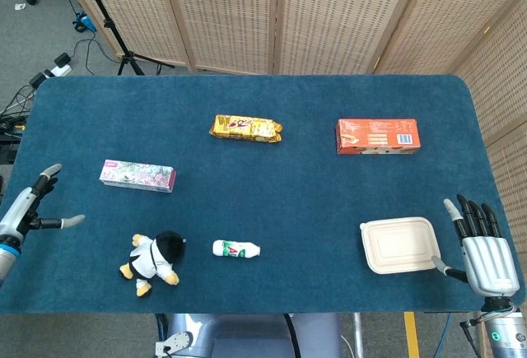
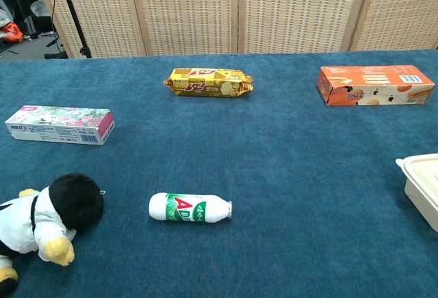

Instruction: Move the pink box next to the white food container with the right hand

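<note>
Meanwhile, both robot hands off the goods, fingers spread.
Left robot hand (image 1: 25,214) empty at the desk (image 1: 296,181) edge; then pink box (image 1: 137,175) lying flat on the left side, penguin toy (image 1: 153,261), white bottle (image 1: 236,248), yellow snack pack (image 1: 245,127), orange box (image 1: 377,136), white food container (image 1: 399,244), well apart from the pink box; right robot hand (image 1: 486,251) just beside it, holding nothing.
</note>
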`<state>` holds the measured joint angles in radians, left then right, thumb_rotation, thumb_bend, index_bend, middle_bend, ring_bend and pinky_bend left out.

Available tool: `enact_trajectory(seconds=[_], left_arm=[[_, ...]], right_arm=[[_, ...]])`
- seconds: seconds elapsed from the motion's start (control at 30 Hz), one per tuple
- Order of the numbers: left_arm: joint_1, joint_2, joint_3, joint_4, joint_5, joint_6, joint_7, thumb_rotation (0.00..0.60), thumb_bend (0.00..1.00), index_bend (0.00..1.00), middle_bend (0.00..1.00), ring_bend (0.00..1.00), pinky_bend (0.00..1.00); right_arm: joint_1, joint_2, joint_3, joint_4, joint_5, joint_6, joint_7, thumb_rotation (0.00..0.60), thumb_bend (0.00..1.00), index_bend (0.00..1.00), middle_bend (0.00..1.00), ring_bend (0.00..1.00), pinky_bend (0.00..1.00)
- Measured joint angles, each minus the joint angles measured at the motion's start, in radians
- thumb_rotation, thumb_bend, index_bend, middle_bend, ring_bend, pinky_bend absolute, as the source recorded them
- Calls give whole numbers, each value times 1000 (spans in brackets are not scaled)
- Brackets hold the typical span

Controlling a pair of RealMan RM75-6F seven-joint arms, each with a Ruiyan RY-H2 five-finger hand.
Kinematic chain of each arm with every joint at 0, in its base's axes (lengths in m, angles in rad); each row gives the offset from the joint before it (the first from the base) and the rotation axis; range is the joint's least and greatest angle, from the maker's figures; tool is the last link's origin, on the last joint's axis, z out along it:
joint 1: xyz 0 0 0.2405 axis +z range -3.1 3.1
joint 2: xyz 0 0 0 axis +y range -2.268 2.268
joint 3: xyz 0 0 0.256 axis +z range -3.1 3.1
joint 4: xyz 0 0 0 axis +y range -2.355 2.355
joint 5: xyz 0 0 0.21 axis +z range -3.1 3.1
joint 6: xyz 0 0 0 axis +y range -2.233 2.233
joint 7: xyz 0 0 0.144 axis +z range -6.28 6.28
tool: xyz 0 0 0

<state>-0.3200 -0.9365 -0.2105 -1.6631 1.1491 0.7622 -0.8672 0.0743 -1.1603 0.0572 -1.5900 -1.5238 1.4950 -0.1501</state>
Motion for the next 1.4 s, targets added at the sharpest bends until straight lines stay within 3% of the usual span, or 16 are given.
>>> enact_trajectory(seconds=[0.43, 1.4], left_arm=[[-70, -22, -44, 127, -57, -205, -131, 600, 0, 0, 0, 0, 0], [-158, -183, -61, 280, -140, -319, -13, 600, 0, 0, 0, 0, 0]], right_arm=[[4, -7, -4, -1, 0, -10, -14, 600, 208, 20, 0, 0, 0], [15, -20, -15, -1, 2, -38, -44, 600, 208, 20, 0, 0, 0]])
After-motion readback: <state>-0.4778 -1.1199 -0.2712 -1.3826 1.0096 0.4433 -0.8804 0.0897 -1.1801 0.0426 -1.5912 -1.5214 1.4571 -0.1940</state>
